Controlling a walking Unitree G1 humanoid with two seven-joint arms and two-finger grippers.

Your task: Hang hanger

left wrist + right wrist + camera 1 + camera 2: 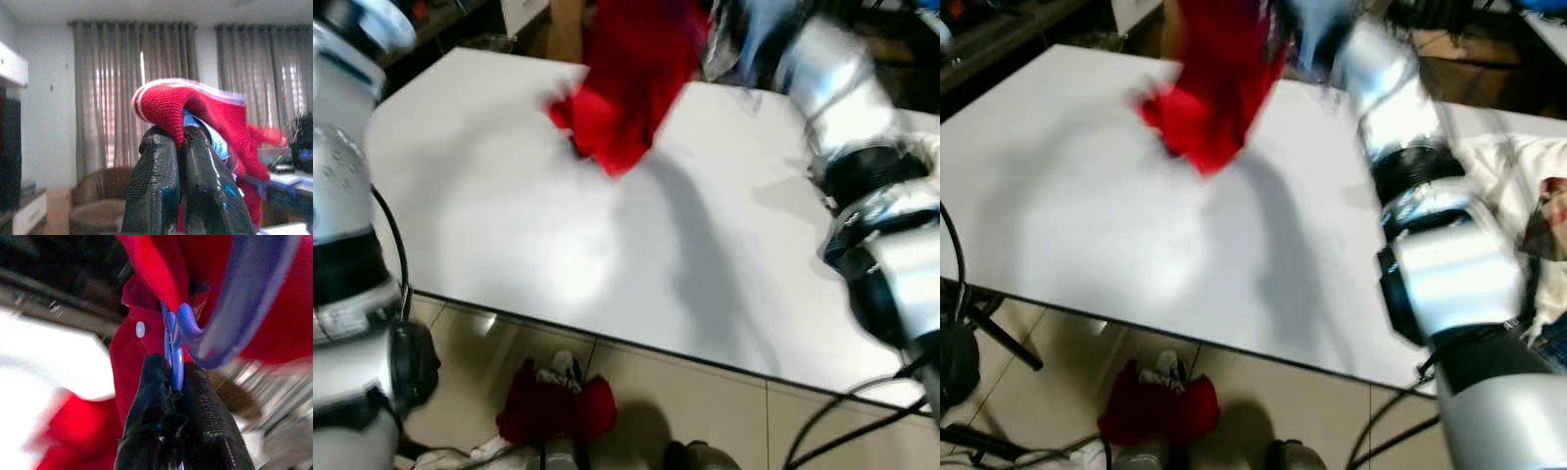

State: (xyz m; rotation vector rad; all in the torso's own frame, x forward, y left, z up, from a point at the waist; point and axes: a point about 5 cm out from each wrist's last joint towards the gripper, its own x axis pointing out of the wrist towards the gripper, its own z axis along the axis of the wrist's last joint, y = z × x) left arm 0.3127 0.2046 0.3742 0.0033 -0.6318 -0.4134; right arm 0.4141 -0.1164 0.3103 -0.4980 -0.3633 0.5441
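Right wrist view: we find our right gripper (175, 382) pinching the blue plastic hanger (230, 318), fingers closed on it beside the hook. Our left gripper (180, 147) has its fingers pressed together on the collar of the red garment (631, 83). We note the garment hanging, blurred, above the far edge of the white table (509, 225). Another red cloth (553, 406) lies on the floor near the table's near edge.

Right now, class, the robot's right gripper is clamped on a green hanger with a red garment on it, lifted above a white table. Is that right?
One detail is wrong: the hanger is blue, not green, as the right wrist view shows. The rest stands: the right gripper is clamped on it, the red garment hangs from it, and both are lifted above the white table.
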